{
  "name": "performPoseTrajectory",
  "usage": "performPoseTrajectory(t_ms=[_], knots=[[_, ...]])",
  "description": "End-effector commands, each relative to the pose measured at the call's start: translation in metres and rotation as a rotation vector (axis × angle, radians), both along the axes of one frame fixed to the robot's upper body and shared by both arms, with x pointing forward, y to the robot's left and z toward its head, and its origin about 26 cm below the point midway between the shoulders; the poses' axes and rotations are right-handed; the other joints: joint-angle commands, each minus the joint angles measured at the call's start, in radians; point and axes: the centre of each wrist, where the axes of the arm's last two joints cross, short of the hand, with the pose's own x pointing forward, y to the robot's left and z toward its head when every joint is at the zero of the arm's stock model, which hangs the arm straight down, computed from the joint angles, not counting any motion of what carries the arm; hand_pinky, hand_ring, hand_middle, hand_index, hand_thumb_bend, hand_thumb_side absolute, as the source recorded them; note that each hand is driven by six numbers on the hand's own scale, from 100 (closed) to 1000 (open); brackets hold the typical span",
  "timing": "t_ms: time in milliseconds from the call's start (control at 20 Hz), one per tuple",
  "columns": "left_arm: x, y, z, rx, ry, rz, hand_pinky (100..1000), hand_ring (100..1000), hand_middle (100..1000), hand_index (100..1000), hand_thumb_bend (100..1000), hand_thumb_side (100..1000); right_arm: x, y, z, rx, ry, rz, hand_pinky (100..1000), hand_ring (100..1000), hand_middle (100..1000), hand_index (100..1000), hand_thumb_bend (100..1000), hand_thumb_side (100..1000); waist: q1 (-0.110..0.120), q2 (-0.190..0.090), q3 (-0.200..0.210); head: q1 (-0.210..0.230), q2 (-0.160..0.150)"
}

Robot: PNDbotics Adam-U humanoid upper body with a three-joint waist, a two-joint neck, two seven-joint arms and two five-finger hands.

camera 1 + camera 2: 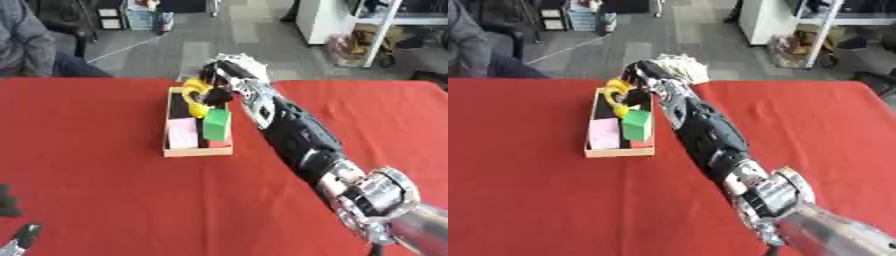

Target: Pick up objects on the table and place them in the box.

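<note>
A shallow wooden box (198,151) lies on the red table. Inside it are a pink flat piece (182,133), a green block (216,124) leaning on the right wall, and dark shapes at the far end. My right arm stretches from the lower right across the table to the box's far end. My right hand (220,82) hangs over that end with its fingers curled round a yellow ring-shaped object (195,93), which dips into the box. Only the fingertips of my left hand (21,236) show, at the lower left corner.
The red tablecloth (96,180) covers the whole work surface. A seated person shows at the far left edge, away from the box. White shelving and boxes stand on the grey floor beyond the table.
</note>
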Motion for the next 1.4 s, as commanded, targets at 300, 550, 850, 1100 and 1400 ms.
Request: performPoseTrajectory(t_ms=[300, 550, 850, 1100, 1400], knots=[[0.001, 0.002, 0.010, 0.003, -0.034, 0.000, 753, 589, 580, 763, 600, 274, 0.002, -0.003, 0.017, -0.015, -0.026, 0.009, 720, 676, 700, 790, 429, 392, -0.006, -0.006, -0.004, -0.001, -0.011], [0.001, 0.002, 0.010, 0.003, -0.034, 0.003, 753, 589, 580, 762, 602, 273, 0.002, -0.005, 0.026, 0.001, -0.065, 0.007, 720, 673, 699, 791, 408, 380, -0.006, -0.008, -0.009, 0.001, -0.012], [0.000, 0.005, 0.008, 0.005, -0.030, 0.015, 753, 588, 579, 762, 604, 274, -0.001, -0.008, 0.065, 0.073, -0.215, 0.042, 720, 662, 689, 798, 360, 316, -0.007, -0.011, -0.036, 0.011, -0.008], [-0.001, 0.011, 0.004, 0.002, -0.020, 0.053, 753, 589, 579, 762, 607, 275, -0.018, -0.021, 0.105, 0.148, -0.351, 0.116, 719, 653, 678, 799, 204, 144, -0.007, -0.016, -0.107, 0.058, 0.008], [-0.003, 0.020, 0.000, -0.009, -0.015, 0.120, 752, 591, 581, 761, 609, 274, -0.072, -0.043, 0.115, 0.378, -0.464, 0.175, 710, 630, 657, 799, 100, 100, -0.005, -0.019, -0.212, 0.144, 0.026]])
